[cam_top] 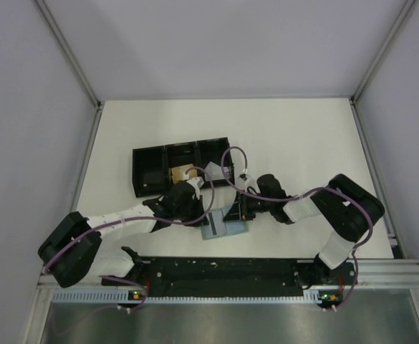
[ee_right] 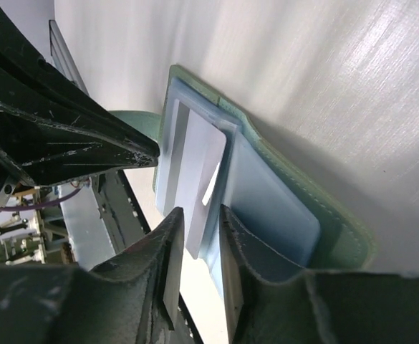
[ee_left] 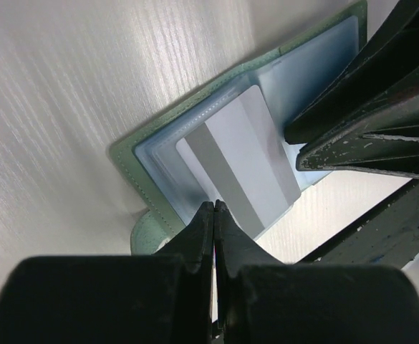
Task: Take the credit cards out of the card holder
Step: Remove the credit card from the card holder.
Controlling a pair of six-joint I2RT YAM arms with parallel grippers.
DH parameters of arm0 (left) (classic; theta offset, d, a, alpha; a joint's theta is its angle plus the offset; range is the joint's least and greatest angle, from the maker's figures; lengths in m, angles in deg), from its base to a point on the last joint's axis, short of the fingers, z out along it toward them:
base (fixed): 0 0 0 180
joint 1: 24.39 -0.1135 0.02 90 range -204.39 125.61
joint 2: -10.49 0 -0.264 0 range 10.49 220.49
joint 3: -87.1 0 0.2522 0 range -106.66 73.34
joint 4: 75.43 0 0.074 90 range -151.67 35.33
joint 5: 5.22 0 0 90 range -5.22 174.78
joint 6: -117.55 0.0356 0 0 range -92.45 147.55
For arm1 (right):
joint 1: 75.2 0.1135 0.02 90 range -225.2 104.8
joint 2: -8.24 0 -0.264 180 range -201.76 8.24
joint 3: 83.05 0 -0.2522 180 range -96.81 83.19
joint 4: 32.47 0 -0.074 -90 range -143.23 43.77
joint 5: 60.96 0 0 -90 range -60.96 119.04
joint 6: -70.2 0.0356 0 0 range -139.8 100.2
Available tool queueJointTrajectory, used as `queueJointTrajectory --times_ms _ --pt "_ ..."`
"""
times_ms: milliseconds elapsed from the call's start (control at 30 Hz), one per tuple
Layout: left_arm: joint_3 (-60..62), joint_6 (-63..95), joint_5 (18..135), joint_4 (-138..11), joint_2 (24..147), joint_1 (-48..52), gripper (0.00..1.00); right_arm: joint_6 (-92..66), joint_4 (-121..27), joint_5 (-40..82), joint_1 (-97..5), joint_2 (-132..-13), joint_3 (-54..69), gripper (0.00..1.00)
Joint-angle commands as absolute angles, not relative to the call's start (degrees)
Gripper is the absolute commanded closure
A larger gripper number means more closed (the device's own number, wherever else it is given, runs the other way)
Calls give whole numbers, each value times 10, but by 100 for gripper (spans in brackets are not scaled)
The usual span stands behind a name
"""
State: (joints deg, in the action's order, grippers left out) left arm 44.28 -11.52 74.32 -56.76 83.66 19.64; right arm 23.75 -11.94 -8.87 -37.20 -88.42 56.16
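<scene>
The pale blue-green card holder (cam_top: 232, 229) lies open on the table near the front. A silvery-grey credit card (ee_left: 245, 154) with a grey stripe sticks partway out of its clear pocket (ee_right: 198, 168). My left gripper (ee_left: 214, 206) is shut, its tips at the holder's (ee_left: 134, 161) near edge, right by the card; nothing shows between them. My right gripper (ee_right: 202, 211) is open by a narrow gap, and the card's corner shows in that gap; one finger rests on the holder's (ee_right: 324, 215) other panel. A tan card (cam_top: 182, 174) lies in the black tray.
A long black three-compartment tray (cam_top: 146, 159) stands just behind the holder, with a pale flat piece (cam_top: 213, 170) at its right part. My two grippers (cam_top: 208, 215) (cam_top: 241, 209) crowd close together over the holder. White walls enclose the table.
</scene>
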Motion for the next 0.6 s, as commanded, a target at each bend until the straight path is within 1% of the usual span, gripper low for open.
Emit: queueJointTrajectory --times_ms 0,133,400,467,567 --pt "435 -106 762 -559 834 199 100 225 -113 -88 -372 -891 543 71" --pt "438 -101 763 -554 844 199 100 225 -118 -86 -364 -898 533 69" --pt "438 -98 763 -555 862 203 100 234 -105 -90 -355 -913 525 70" --pt "438 -98 765 -555 866 205 100 241 -96 -95 -354 -919 524 73" --pt "438 -98 770 -552 869 207 100 248 -86 -98 -354 -922 526 83"
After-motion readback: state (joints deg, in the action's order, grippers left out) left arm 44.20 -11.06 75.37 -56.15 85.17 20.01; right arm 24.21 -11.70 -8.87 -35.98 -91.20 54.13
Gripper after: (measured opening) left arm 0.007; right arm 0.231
